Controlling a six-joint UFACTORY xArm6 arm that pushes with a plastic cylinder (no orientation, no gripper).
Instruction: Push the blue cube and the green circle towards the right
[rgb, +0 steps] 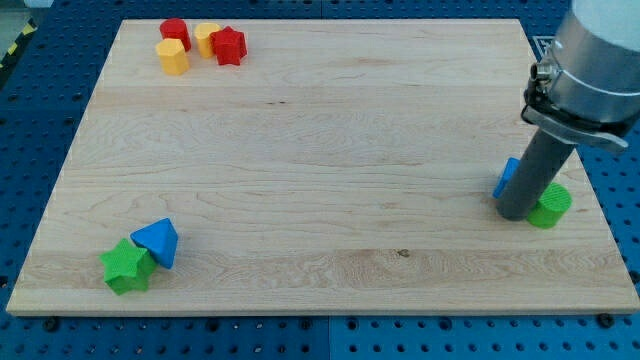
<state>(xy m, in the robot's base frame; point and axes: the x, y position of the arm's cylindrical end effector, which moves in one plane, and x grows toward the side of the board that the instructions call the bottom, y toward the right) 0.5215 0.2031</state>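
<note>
**Operator:** Nearest to the camera, at the view's bottom left, I see a green star (126, 266) and a blue block (157, 241) with a pointed shape; they touch each other. They are not part of my task.

**Colleague:** And where are the blocks you must push?

**Operator:** Both are at the view's right, near the right edge of the tabletop (300, 150). The blue cube (507, 178) is only partly visible, because the rod stands in front of it. The green circle (550, 205) is just beside it, lower and more to the right. My tip (514, 215) rests between them, touching or almost touching both; I cannot tell which.

**Colleague:** What about the fingers?

**Operator:** This arm has no fingers, only the rod, so nothing can open, close or grip.

**Colleague:** Which step is in hand?

**Operator:** I judge it is the last part of the push. Both blocks already lie far to the right, so little remains to do.

**Colleague:** And the next move?

**Operator:** If I push more, it must be short and gentle, from the left side of the cube, because the circle is close to the edge and could fall off. The red and yellow blocks (200, 43) at the top left are well apart and no concern.
</note>
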